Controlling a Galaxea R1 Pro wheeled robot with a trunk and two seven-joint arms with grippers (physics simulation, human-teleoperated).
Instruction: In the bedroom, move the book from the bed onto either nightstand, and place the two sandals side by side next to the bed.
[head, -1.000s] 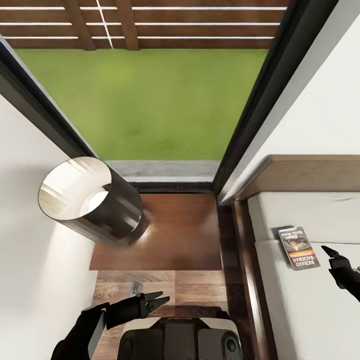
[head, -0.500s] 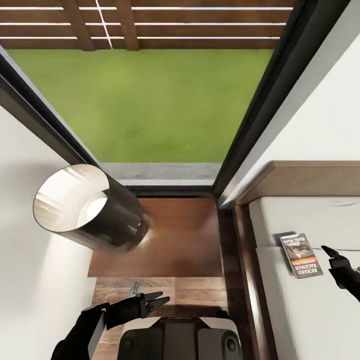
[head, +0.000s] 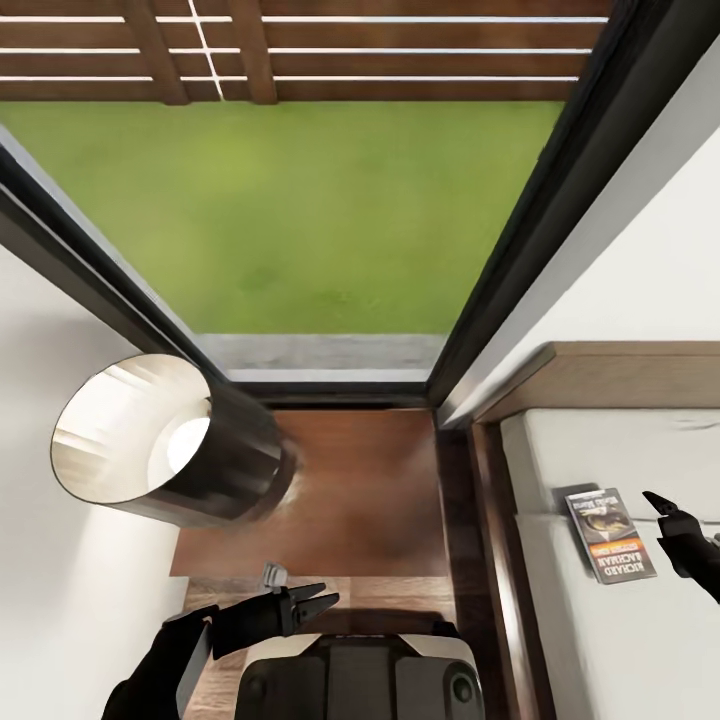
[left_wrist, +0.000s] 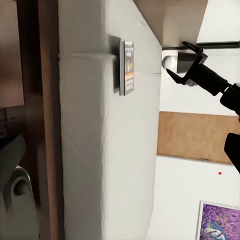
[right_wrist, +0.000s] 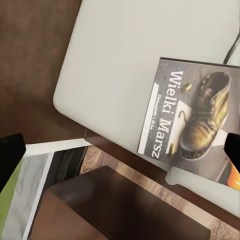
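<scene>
The book (head: 610, 535) lies flat on the bed's pale mattress (head: 600, 640), close to the headboard and the left edge. Its cover, with a boot photo and white lettering, is large in the right wrist view (right_wrist: 195, 122). My right gripper (head: 662, 508) hovers just right of the book, a little above the mattress. It is open and holds nothing, as the left wrist view (left_wrist: 187, 62) shows. The nightstand (head: 360, 490) stands between the bed and the wall. My left gripper (head: 325, 598) is open and empty, low in front of my trunk. The sandals are out of view.
A lamp with a dark cylindrical shade (head: 165, 450) stands on the nightstand's left part. Behind it a tall black-framed window (head: 510, 250) shows grass and a slatted fence. A dark wooden bed frame (head: 495, 560) runs beside the nightstand. A small grey part of my left wrist shows beside the gripper.
The whole view has shifted: lamp, nightstand and book sit lower in the picture, so the camera moved. Both grippers keep their places and stay open.
</scene>
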